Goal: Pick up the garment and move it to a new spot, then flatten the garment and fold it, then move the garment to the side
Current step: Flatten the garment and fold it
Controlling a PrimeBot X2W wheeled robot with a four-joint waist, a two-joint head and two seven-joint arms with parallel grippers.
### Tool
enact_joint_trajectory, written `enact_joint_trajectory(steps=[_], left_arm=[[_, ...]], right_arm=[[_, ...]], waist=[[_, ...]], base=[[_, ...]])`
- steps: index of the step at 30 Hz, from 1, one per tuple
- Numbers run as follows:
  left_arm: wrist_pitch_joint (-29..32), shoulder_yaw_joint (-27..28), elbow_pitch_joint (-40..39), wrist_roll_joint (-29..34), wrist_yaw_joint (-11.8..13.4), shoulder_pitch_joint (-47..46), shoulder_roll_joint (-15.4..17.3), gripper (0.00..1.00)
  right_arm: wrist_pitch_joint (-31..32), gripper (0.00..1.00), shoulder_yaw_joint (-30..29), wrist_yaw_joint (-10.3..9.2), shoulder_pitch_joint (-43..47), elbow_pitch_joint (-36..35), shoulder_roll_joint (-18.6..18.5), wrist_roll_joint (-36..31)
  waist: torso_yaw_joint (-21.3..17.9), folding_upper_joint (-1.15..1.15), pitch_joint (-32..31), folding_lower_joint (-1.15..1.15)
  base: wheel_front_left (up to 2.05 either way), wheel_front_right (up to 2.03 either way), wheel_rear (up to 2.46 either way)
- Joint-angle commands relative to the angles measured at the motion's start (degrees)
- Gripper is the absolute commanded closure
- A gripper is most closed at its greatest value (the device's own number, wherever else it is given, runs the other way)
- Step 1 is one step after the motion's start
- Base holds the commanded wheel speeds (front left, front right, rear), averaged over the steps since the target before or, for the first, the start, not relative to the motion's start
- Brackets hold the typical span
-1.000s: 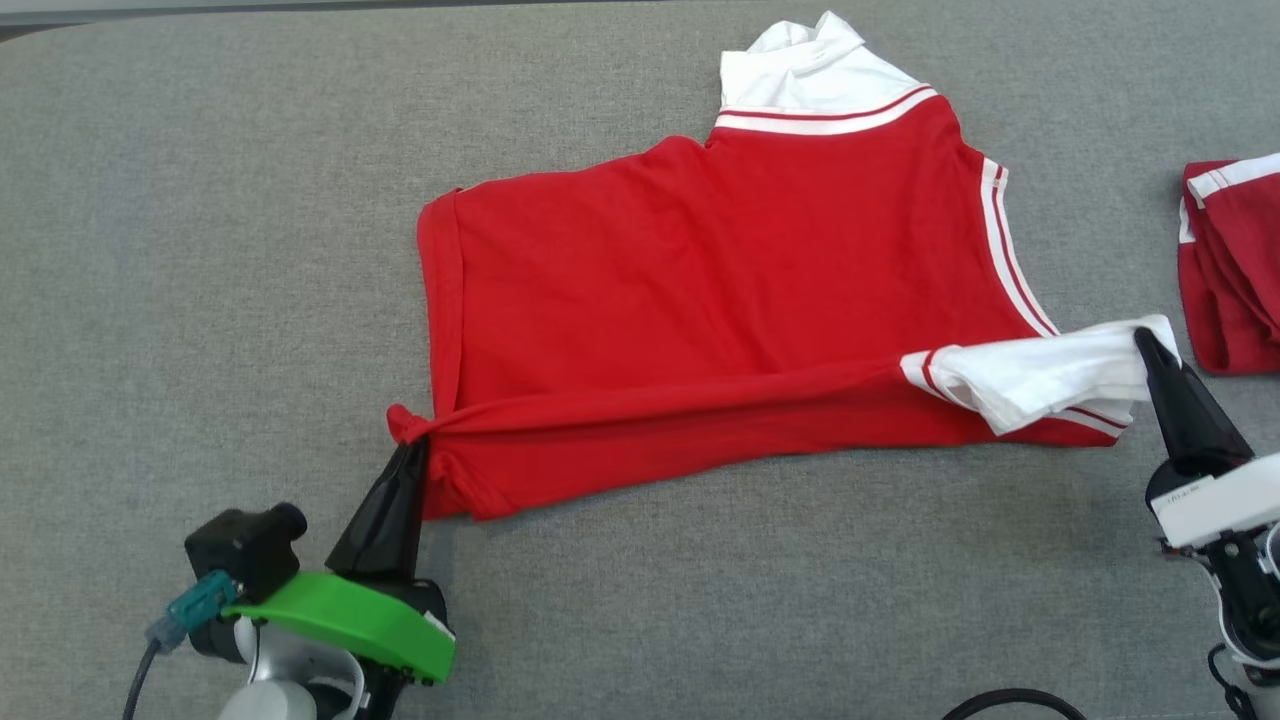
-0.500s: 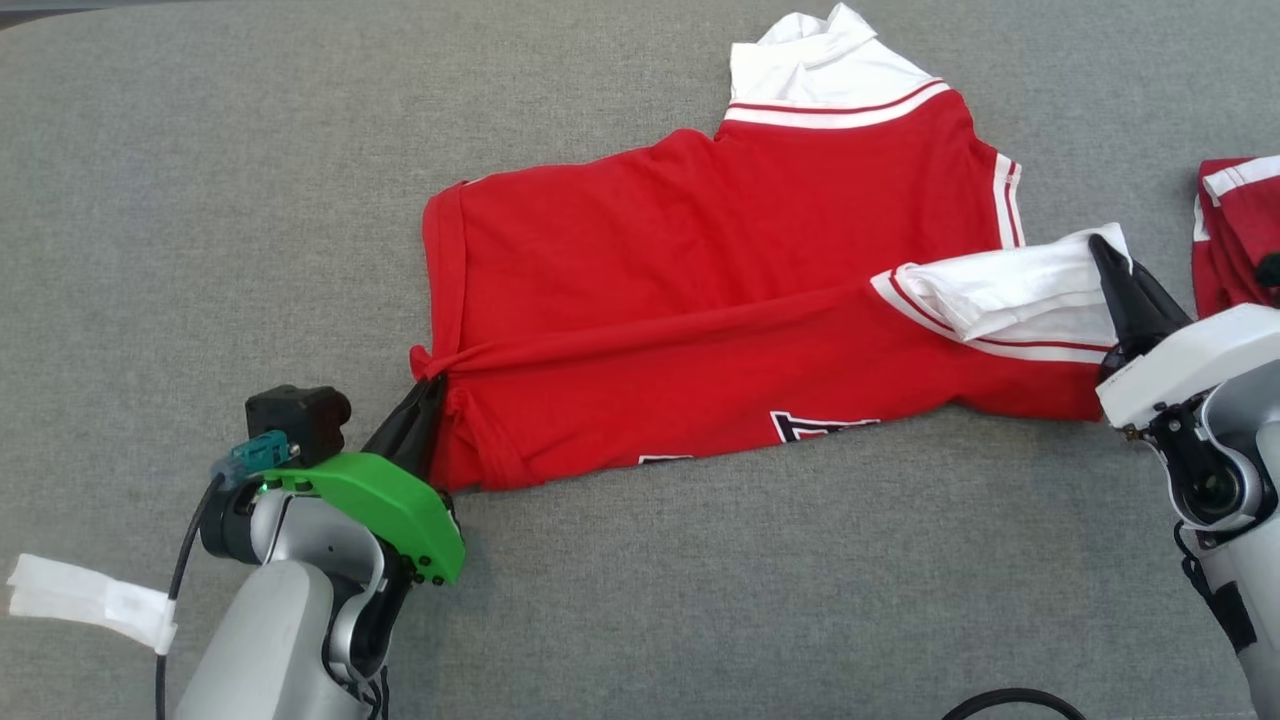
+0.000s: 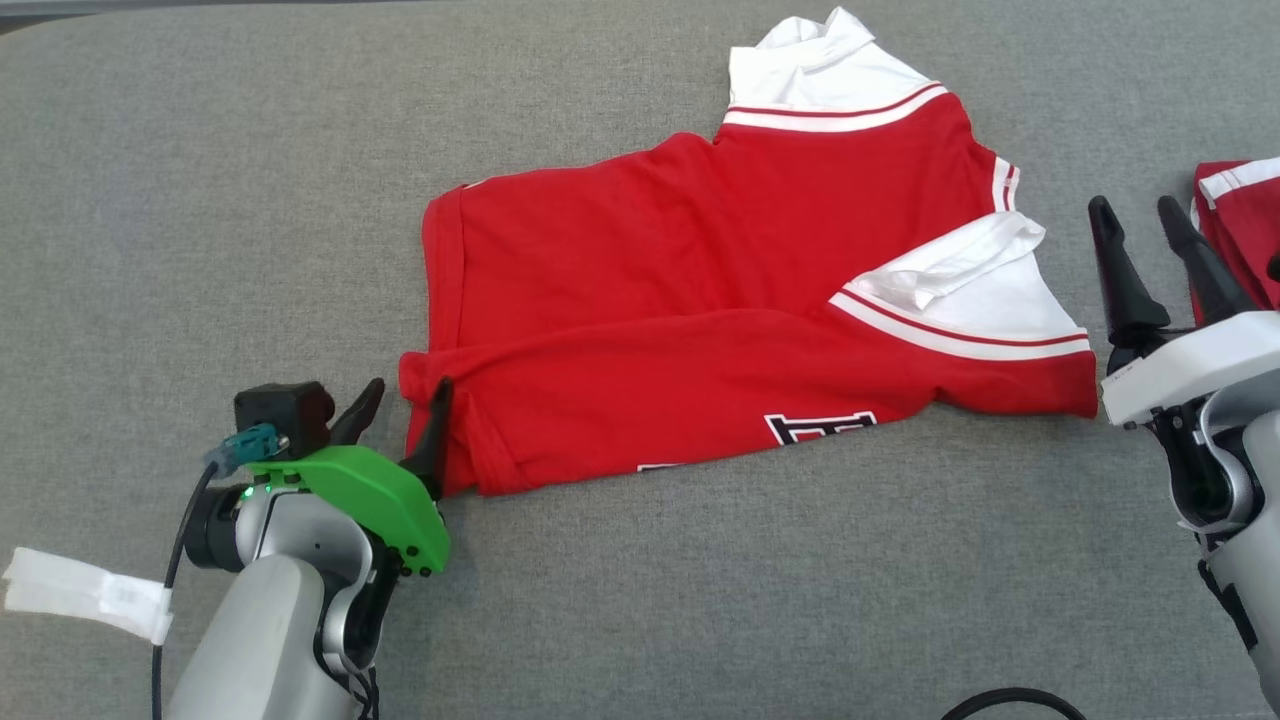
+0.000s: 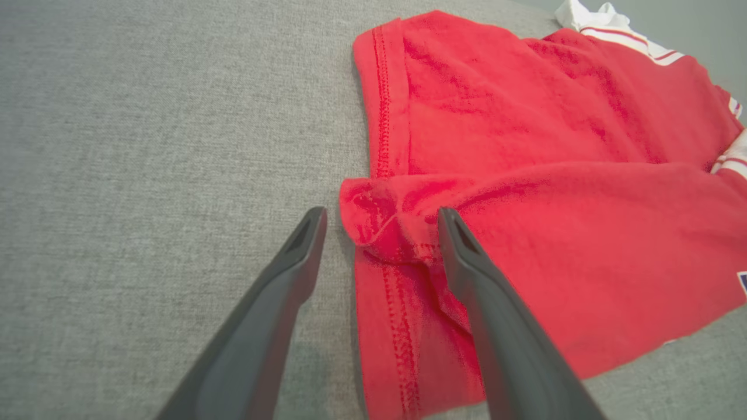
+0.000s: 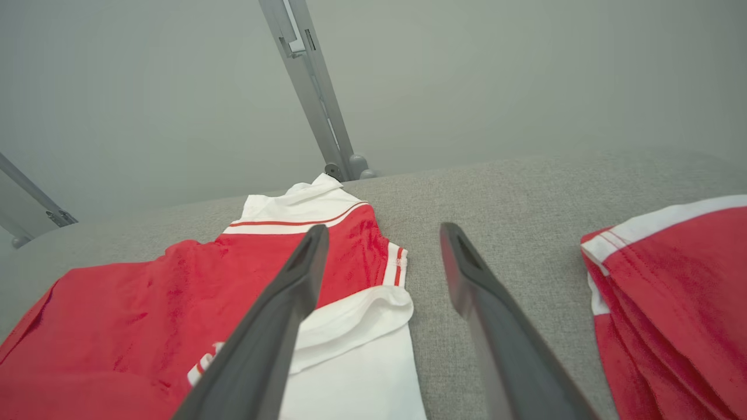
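The red garment (image 3: 700,290) with white sleeves and striped trim lies on the grey table, its near edge folded up over the body. A white sleeve (image 3: 960,290) rests on top at the right. My left gripper (image 3: 408,392) stands open at the garment's bunched near-left corner (image 4: 379,221), and that corner lies loose between the fingers (image 4: 473,274). My right gripper (image 3: 1135,210) is open just right of the white sleeve (image 5: 356,332), holding nothing.
A second folded red-and-white garment (image 3: 1240,220) lies at the table's right edge, close beside my right gripper. Beyond the table's far edge stand grey metal struts (image 5: 315,87). Bare grey cloth (image 3: 200,200) stretches to the left.
Both grippers have opened and let go of the garment. The near edge and white sleeve now lie folded over the body, and my right gripper has drawn off to the right.
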Motion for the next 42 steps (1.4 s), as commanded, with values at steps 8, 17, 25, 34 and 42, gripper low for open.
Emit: enact_joint_trajectory(steps=[8, 17, 25, 34, 42], left_arm=[[-6.0, 3.1, -12.5, -0.1, 4.6, 10.5, 1.0, 0.00], [-17.6, 2.2, -16.9, 4.5, 6.9, 19.3, 0.3, 0.00], [-22.2, 2.5, -12.8, 9.5, 3.8, 24.4, -0.9, 0.00], [-22.1, 6.1, -7.9, 11.2, -0.6, 22.1, -3.7, 0.00], [-18.3, 4.3, 2.5, 8.3, -3.0, 11.5, -5.0, 0.00]], right_arm=[[-4.0, 0.00, -4.2, -0.02, 12.0, -10.8, 1.5, -14.1], [-4.3, 0.00, -10.9, -0.02, 23.6, -21.9, 9.0, -28.0], [-4.3, 0.00, -21.4, -0.04, 34.6, -27.1, 17.5, -36.1], [-4.3, 0.00, -19.6, -0.06, 31.3, -18.5, 16.7, -34.6], [-4.3, 0.00, -16.6, -0.05, 18.2, -4.1, 11.8, -33.8]], waist=[[-1.4, -0.02, -3.1, 0.00], [-2.5, -0.02, -6.3, 0.00], [-1.6, -0.02, -10.0, 0.00], [-1.2, -0.02, -8.3, 0.00], [-0.3, -0.02, -4.1, 0.00]], base=[[0.00, 0.00, 0.00], [0.00, 0.00, 0.00], [0.00, 0.00, 0.00], [0.00, 0.00, 0.00], [0.00, 0.00, 0.00]])
